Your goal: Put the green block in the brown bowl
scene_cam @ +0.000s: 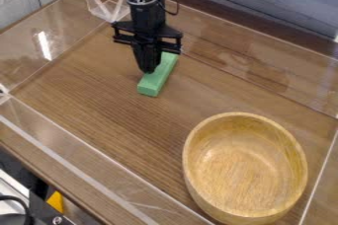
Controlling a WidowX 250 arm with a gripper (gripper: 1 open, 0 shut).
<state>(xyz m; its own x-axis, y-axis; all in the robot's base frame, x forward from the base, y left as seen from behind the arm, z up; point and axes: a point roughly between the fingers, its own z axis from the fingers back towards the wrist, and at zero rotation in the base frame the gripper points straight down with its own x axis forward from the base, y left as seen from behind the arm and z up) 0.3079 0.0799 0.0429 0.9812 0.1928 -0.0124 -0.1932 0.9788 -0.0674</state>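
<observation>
Brown bowl: while the green block lies outside it, the large round light-brown wooden bowl (246, 170) is set upright at the near right, its wide mouth facing up, presumably so that the block can be received from above.
Green block: the small bright-green rectangular bar (156, 79) is seen farther off, on the brown wood-grained tabletop (99, 111), slantwise and well apart from the bowl; its far part is partly hidden by the gripper.
Black gripper: its fingers (144, 64) are pressed together and pointed down at the block's far part, with nothing between them; the narrow bar is not gripped.
Next move: a firm hold should be taken and confirmed by a small lift before the block is carried over the bowl's thick rim.
</observation>
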